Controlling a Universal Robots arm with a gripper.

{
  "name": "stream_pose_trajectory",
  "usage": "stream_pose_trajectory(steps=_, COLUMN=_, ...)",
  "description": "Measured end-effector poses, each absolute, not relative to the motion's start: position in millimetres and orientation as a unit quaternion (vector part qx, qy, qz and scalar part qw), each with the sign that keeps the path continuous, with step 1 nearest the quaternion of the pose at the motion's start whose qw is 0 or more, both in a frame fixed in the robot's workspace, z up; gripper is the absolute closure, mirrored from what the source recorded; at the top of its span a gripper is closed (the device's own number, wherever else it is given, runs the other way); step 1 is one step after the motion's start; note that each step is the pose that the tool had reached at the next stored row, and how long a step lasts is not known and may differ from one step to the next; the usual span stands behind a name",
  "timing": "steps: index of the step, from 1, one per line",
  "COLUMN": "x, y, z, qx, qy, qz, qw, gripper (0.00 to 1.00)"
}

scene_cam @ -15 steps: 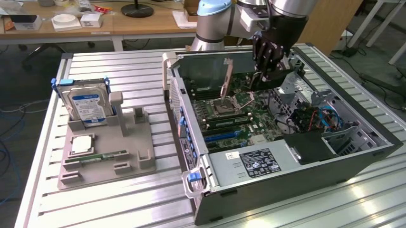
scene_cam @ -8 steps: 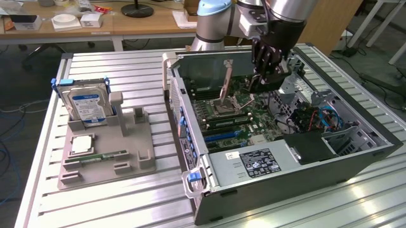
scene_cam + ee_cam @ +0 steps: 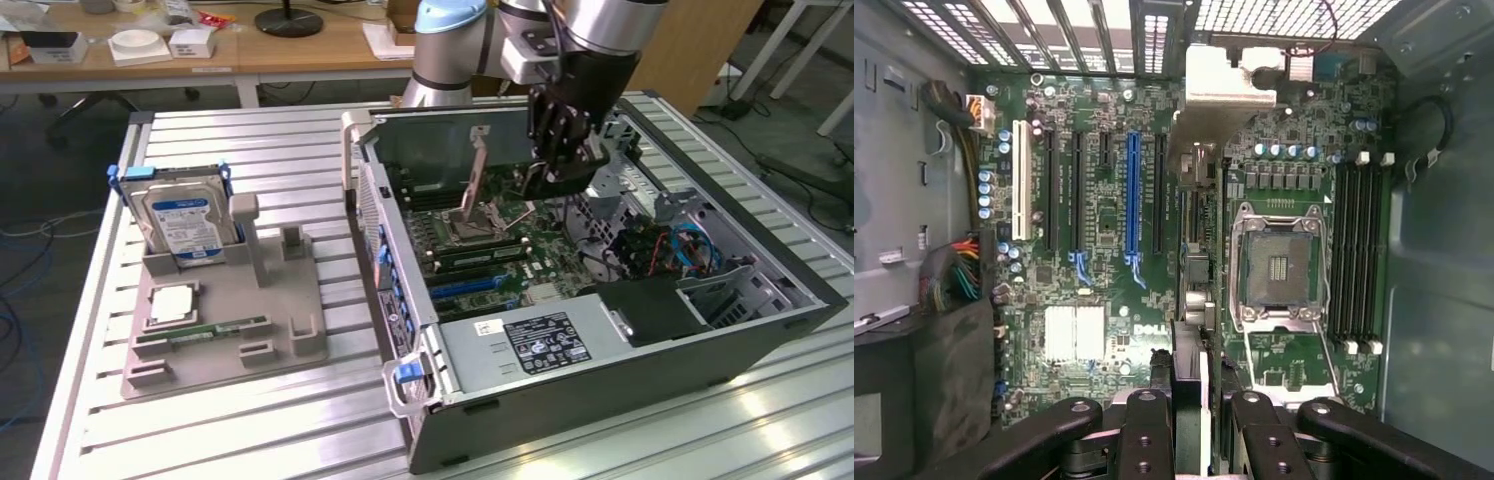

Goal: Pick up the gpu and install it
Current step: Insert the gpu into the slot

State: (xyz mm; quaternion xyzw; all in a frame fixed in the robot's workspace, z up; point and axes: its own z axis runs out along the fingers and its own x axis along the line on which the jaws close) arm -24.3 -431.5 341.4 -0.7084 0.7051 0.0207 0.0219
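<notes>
My gripper [image 3: 563, 160] hangs over the open computer case [image 3: 747, 345], above the motherboard [image 3: 487, 255]. It is shut on the gpu [image 3: 541, 183], a thin dark card held on edge. In the wrist view the gpu [image 3: 1194, 260] runs edge-on away from my fingers [image 3: 1149, 420], with its silvery end bracket [image 3: 1219, 95] near the case's rear grille. The card sits above the board between the blue expansion slot [image 3: 1134, 195] and the empty processor socket [image 3: 1279, 265]. Whether it touches a slot I cannot tell.
A grey parts holder [image 3: 267, 345] stands at the exterior view's left with a hard drive [image 3: 187, 225], a green memory stick [image 3: 220, 328] and a small square chip [image 3: 174, 303]. Inside the case are the power supply [image 3: 534, 345], cable bundles [image 3: 959, 270] and memory slots [image 3: 1354, 260].
</notes>
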Motion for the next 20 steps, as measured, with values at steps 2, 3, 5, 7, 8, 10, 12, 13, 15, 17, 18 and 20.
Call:
stream_pose_trajectory(steps=2, x=-24, y=-432, z=339, qx=-0.708, qy=0.705, qz=0.021, qw=0.022, gripper=0.73)
stream_pose_trajectory(steps=3, x=-24, y=-432, z=338, qx=-0.708, qy=0.705, qz=0.021, qw=0.022, gripper=0.73)
stream_pose_trajectory(steps=5, x=-24, y=-432, z=336, qx=-0.708, qy=0.705, qz=0.021, qw=0.022, gripper=0.73)
stream_pose_trajectory(steps=7, x=-24, y=-432, z=332, qx=-0.708, qy=0.705, qz=0.021, qw=0.022, gripper=0.73)
stream_pose_trajectory(steps=8, x=-24, y=-432, z=331, qx=-0.708, qy=0.705, qz=0.022, qw=0.023, gripper=0.73)
stream_pose_trajectory(steps=10, x=-24, y=-432, z=327, qx=-0.708, qy=0.705, qz=0.022, qw=0.023, gripper=0.73)
stream_pose_trajectory(steps=12, x=-24, y=-432, z=323, qx=-0.708, qy=0.705, qz=0.022, qw=0.023, gripper=0.73)
stream_pose_trajectory(steps=13, x=-24, y=-432, z=322, qx=-0.708, qy=0.705, qz=0.022, qw=0.023, gripper=0.73)
stream_pose_trajectory(steps=15, x=-24, y=-432, z=318, qx=-0.708, qy=0.705, qz=0.022, qw=0.023, gripper=0.73)
stream_pose_trajectory(steps=17, x=-24, y=-432, z=315, qx=-0.708, qy=0.705, qz=0.022, qw=0.023, gripper=0.73)
stream_pose_trajectory(steps=18, x=-24, y=-432, z=314, qx=-0.708, qy=0.705, qz=0.022, qw=0.023, gripper=0.73)
stream_pose_trajectory(steps=20, x=-24, y=-432, z=311, qx=-0.708, qy=0.705, qz=0.022, qw=0.023, gripper=0.73)
